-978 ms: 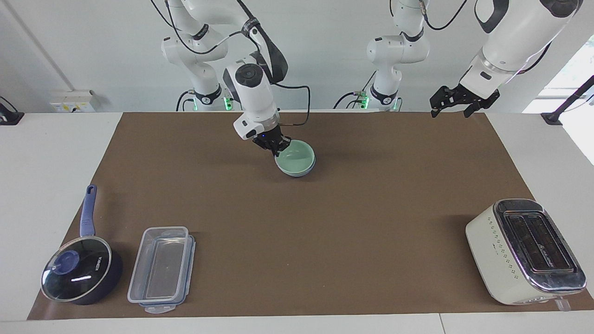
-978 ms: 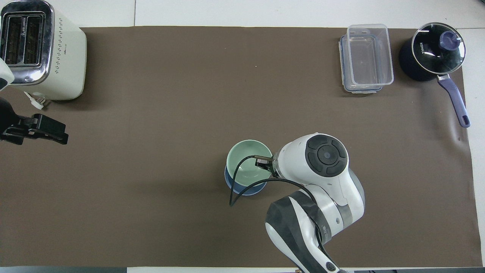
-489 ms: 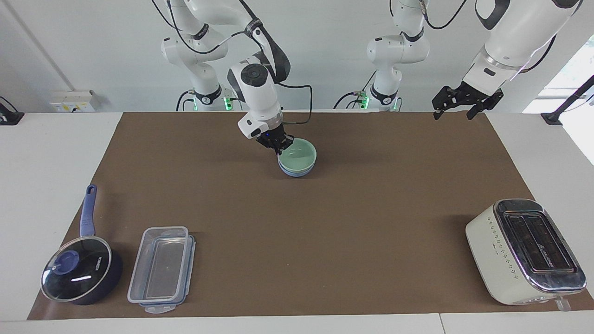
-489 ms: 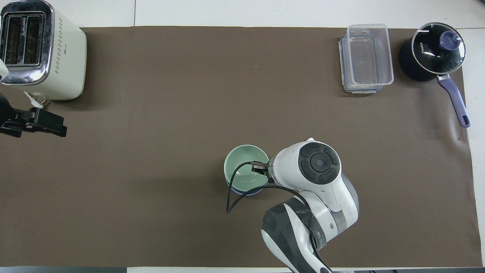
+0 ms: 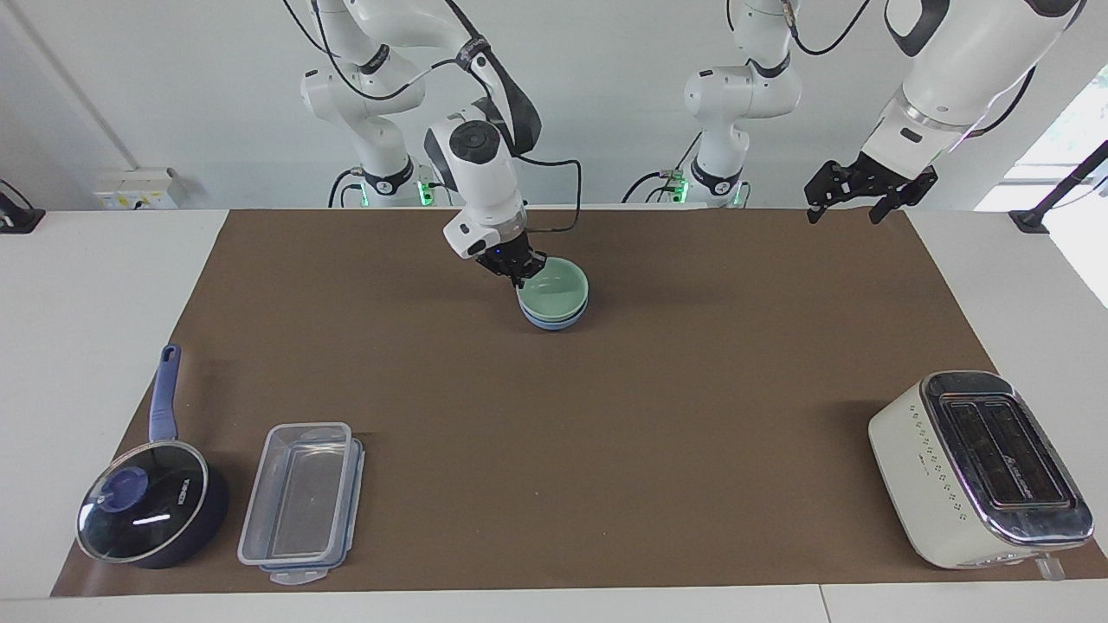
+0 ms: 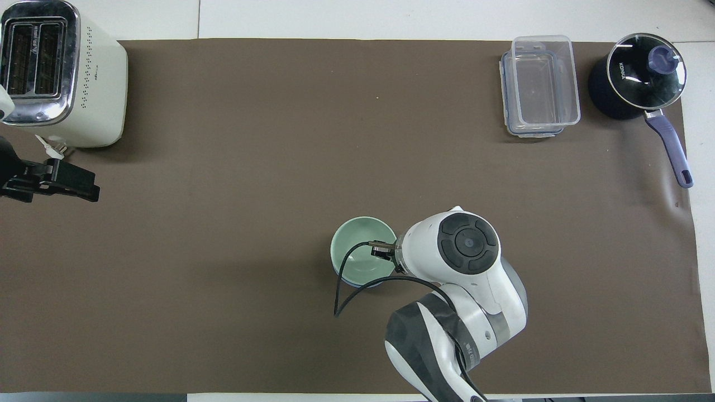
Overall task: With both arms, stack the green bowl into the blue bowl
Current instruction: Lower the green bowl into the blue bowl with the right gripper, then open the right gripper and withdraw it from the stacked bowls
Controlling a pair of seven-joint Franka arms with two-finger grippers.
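Observation:
The green bowl (image 5: 555,290) sits nested in the blue bowl (image 5: 554,319) on the brown mat, near the robots' end at the middle of the table. In the overhead view the green bowl (image 6: 360,251) nearly hides the blue bowl (image 6: 364,283). My right gripper (image 5: 521,272) is shut on the green bowl's rim at the side toward the right arm's end. My left gripper (image 5: 853,192) is open and empty, held up in the air over the mat's edge at the left arm's end; it also shows in the overhead view (image 6: 61,184).
A cream toaster (image 5: 978,472) stands far from the robots at the left arm's end. A clear lidded container (image 5: 301,502) and a dark blue saucepan (image 5: 151,510) with a glass lid lie far from the robots at the right arm's end.
My right gripper has lowered the green bowl fully into the blue bowl, and the green bowl has shifted slightly closer to the robots. My left gripper has hardly moved.

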